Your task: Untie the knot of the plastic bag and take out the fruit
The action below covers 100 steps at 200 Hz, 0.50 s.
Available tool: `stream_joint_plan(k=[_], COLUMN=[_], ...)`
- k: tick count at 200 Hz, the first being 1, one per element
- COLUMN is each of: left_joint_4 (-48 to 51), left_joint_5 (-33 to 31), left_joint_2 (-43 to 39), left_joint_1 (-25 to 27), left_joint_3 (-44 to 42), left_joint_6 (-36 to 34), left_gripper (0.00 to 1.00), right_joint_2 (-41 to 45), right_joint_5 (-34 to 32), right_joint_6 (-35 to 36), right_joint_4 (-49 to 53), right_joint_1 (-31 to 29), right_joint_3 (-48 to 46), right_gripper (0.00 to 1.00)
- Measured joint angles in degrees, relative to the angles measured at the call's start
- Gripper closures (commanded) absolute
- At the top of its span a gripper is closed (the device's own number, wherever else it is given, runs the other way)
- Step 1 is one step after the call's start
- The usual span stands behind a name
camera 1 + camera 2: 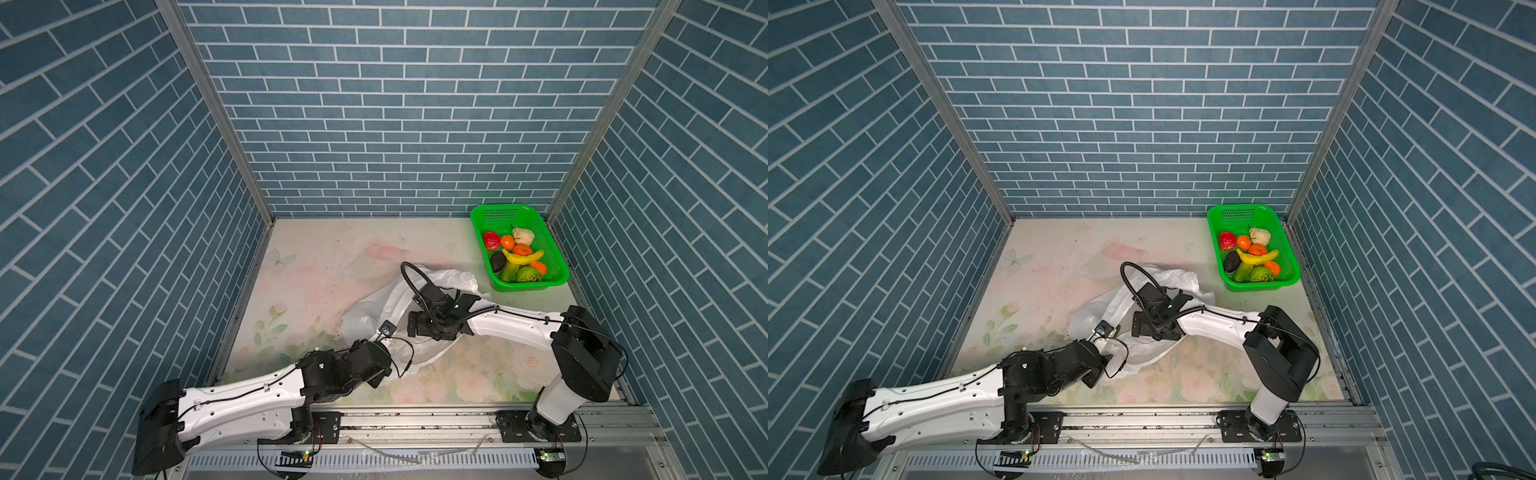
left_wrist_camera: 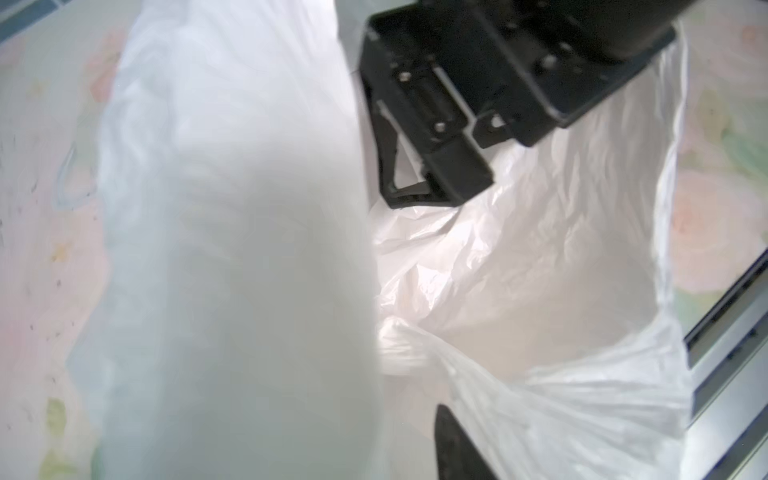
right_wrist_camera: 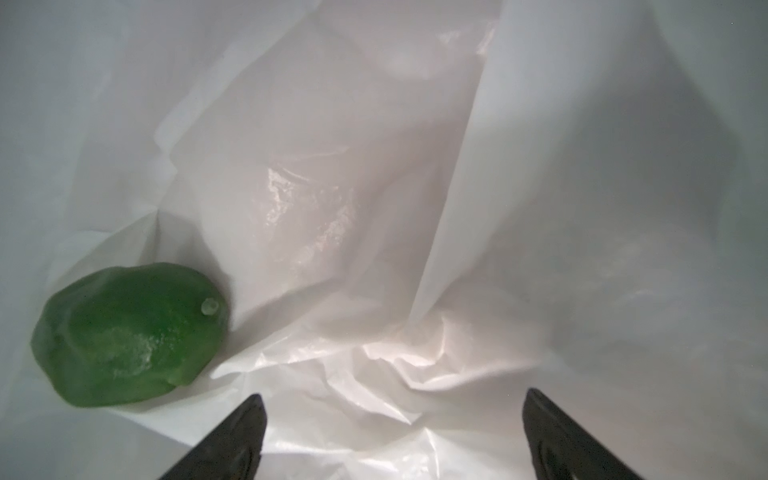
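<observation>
The white plastic bag [image 1: 372,309] lies open and crumpled mid-table in both top views. My right gripper [image 3: 392,428] is inside its mouth, jaws wide apart over bare plastic with nothing between them. A green fruit [image 3: 129,332] rests on the bag's floor, off to one side of the fingers. My left gripper [image 1: 380,374] is at the bag's near edge. In the left wrist view only one of its fingers [image 2: 457,449] shows, and blurred plastic [image 2: 232,291] covers the other. The knot is out of view. Several other fruits [image 1: 519,257] lie in a green basket.
The green basket [image 1: 528,286] stands at the back right corner, close to the right wall. The flowered tabletop [image 1: 316,266] stretches left of and behind the bag. A metal rail [image 1: 415,419] carrying both arm bases runs along the front edge.
</observation>
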<state>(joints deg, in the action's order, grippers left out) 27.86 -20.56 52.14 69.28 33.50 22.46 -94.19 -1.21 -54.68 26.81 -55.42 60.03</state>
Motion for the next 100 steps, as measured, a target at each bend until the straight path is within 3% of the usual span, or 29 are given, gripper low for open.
stream_joint_plan(k=[35, 49, 100], left_joint_4=[2.97, 4.39, 10.38], left_joint_5=[-0.35, -0.35, -1.55], left_joint_2=[2.05, 3.82, 8.17], left_joint_1=[0.0, 0.0, 0.02], left_joint_3=[6.78, 11.13, 21.35], left_joint_6=[0.76, 0.57, 0.72], left_gripper=[0.21, 0.08, 0.0], right_joint_2=[1.01, 1.27, 1.62], right_joint_5=[-1.33, -1.79, -2.99], right_joint_6=[0.02, 0.02, 0.07], right_joint_4=[3.21, 3.96, 5.62], right_joint_1=[-0.72, -0.79, -0.76], right_joint_3=[0.0, 0.0, 0.0], right_gripper=[0.04, 0.04, 0.04])
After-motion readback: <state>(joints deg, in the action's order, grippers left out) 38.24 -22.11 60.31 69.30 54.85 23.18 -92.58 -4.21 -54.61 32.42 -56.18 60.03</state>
